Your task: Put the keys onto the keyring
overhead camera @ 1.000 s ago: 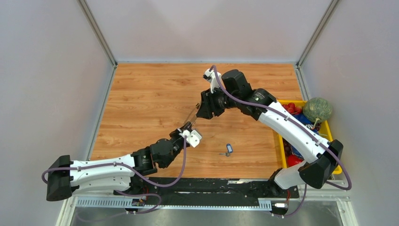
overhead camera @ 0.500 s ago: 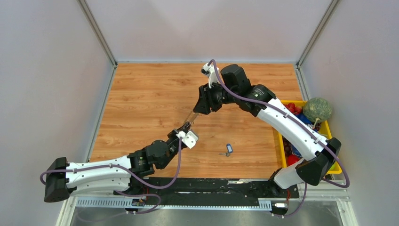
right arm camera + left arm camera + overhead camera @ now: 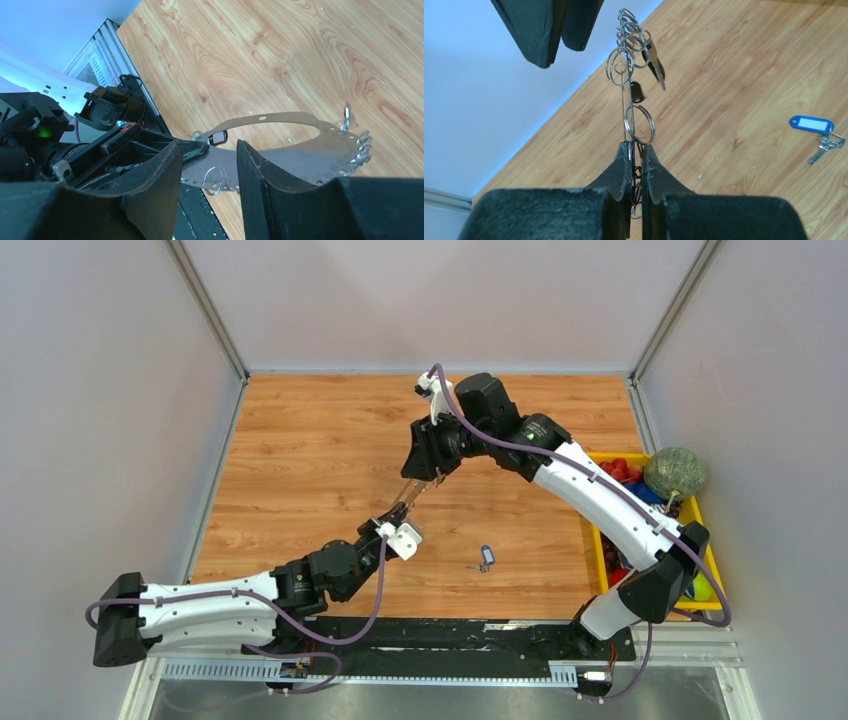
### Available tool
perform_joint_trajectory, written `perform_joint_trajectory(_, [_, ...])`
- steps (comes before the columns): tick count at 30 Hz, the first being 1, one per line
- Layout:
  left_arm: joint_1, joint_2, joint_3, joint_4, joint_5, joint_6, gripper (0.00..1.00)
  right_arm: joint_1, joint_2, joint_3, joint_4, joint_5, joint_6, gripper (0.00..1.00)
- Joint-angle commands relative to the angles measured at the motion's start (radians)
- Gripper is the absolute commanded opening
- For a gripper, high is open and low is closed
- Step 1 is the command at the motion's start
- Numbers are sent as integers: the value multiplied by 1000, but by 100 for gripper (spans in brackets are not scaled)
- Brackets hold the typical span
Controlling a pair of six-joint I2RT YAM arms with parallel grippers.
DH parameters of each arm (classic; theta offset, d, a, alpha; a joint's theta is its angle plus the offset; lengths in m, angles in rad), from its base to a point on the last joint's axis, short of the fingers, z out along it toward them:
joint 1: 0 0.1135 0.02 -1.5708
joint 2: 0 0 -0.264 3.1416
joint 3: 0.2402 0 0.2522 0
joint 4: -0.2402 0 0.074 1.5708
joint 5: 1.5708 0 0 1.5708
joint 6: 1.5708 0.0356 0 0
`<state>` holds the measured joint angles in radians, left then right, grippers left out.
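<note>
Leftward went the right gripper [image 3: 209, 147], now ajar, empty, beside the keyring [image 3: 310, 160] pinched in the left gripper [image 3: 636, 150]; next probably taking hold of that keyring.

A wooden table [image 3: 300, 470] fills the walled cell. At its right edge sits a yellow bin [image 3: 598, 545] holding red pieces [image 3: 620, 469] and a green netted ball [image 3: 674, 472]. A black rail [image 3: 450, 635] runs along the near edge.

Smooth, wood-grain tabletop [image 3: 734, 75]; thin, shiny metal keyring [image 3: 310, 160]; glossy blue plastic key tag [image 3: 811, 123]; matt black, rough-edged left end effector [image 3: 636, 150].
</note>
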<state>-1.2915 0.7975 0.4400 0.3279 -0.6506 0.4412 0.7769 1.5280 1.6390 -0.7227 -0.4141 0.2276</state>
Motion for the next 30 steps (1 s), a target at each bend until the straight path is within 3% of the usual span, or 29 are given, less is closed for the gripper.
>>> perform_joint_trajectory(1, [-21,-19,14,35,3,17,0,7,19,55,-19,-11,6,47])
perform_joint_trajectory(30, [-118,22,9,68,-138,166,0,33,40,88,-213,5,-41,45])
